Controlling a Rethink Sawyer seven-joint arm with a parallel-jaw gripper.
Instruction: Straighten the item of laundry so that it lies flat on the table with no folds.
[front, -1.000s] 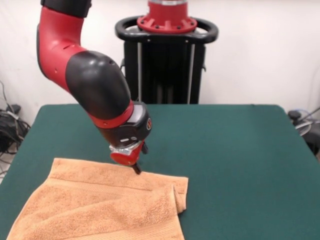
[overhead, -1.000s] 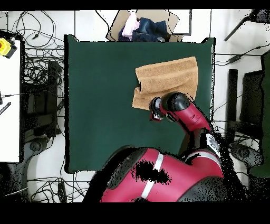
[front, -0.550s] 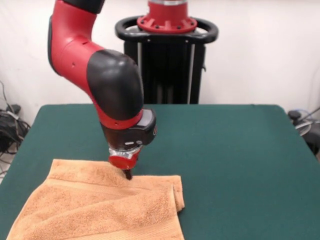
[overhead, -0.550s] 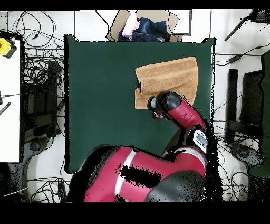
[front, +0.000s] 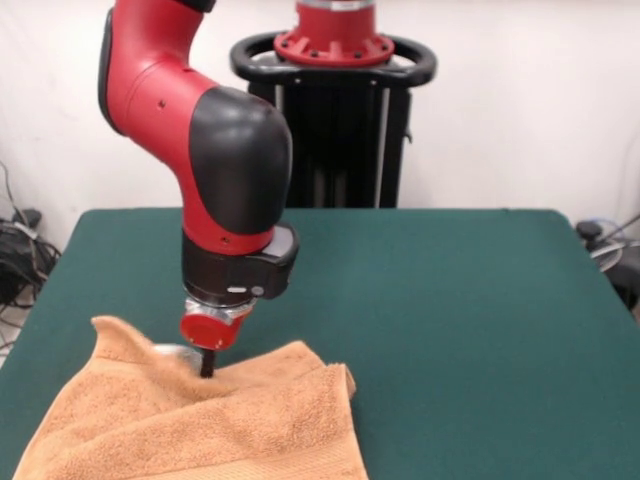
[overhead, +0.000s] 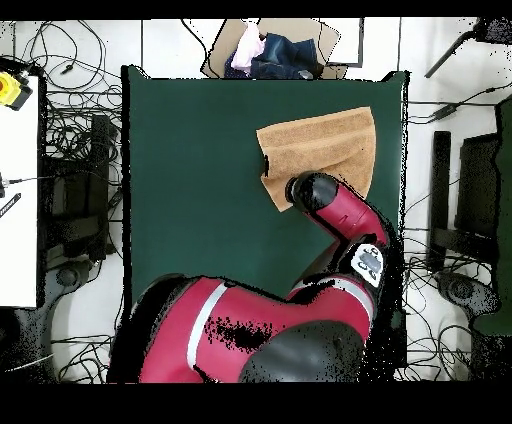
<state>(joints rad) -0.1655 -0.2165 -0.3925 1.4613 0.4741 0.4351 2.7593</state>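
1. The dark green table (front: 480, 300) is seen spread wide, with its right half bare.
2. The orange-tan towel (front: 250, 430) is laid rumpled at the near left corner, with its far edge raised in a ridge.
3. The gripper (front: 207, 368) is pressed into that ridge; whether it is clenched cannot be told.

place: robotics lab | evidence: cable tangles (overhead: 70, 120) on floor — pedestal-mounted arm (front: 200, 140) — plain white wall (front: 520, 100)
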